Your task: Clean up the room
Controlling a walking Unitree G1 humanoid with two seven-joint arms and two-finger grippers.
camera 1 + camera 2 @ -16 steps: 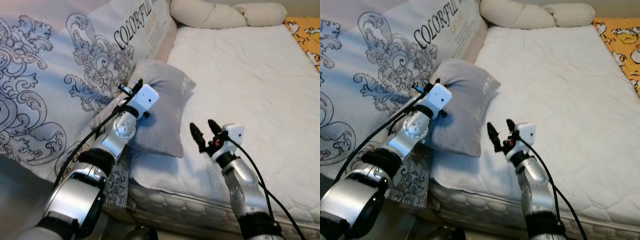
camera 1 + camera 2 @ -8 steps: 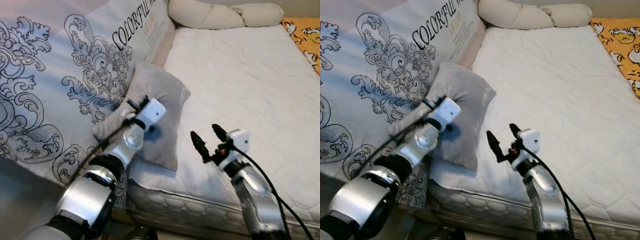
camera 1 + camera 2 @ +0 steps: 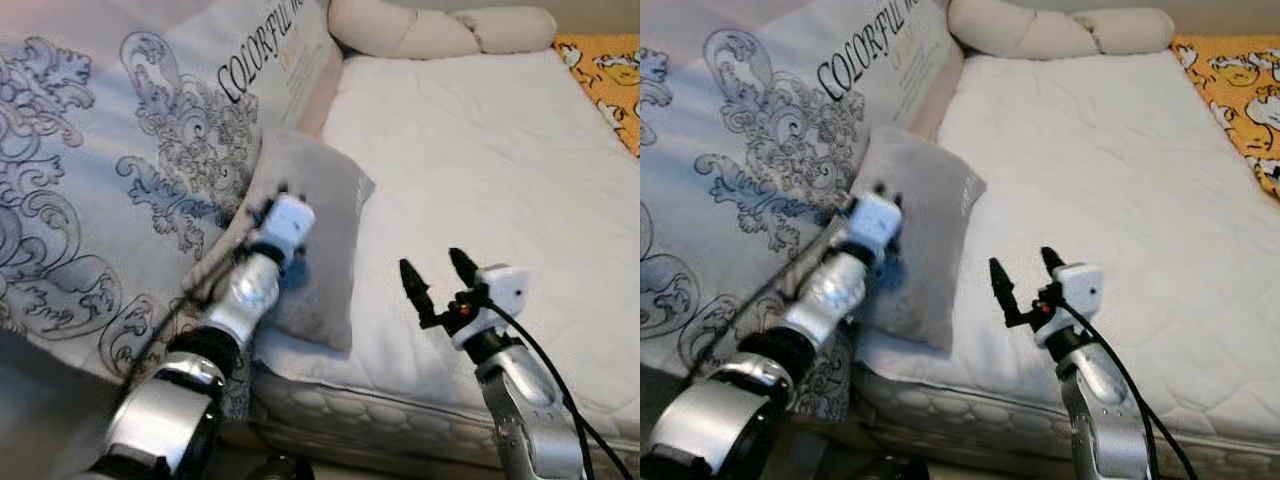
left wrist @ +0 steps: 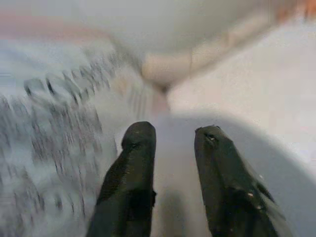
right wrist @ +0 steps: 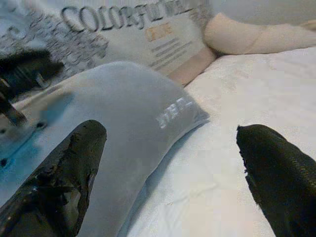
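- Bed: a white quilted mattress (image 3: 500,170) with a stitched diamond texture and a piped, rounded edge along its near side.
- Head end: a long, plump cream bolster cushion (image 3: 430,30), smooth and knotted in the middle, lies across the far end of the mattress.
- Far right corner: an orange printed cloth with cartoon figures (image 3: 610,65) lies flat on the mattress.
- Left side: a large pale duvet with grey scrollwork print and black lettering (image 3: 110,170) slopes up beside the bed, soft and slightly creased.
- Task object: a soft grey rectangular fabric pillow (image 3: 325,235), matte with a small pale logo near one edge, stands tilted at the mattress's left edge, leaning against the patterned duvet.
- Left gripper (image 4: 173,140): its two black fingers are a little apart, with grey pillow fabric showing between them. It is moving just over the middle of the pillow's face.
- Right gripper (image 3: 436,277): its black fingers are spread wide and hold nothing. It hovers above the mattress to the right of the pillow, near it but apart.
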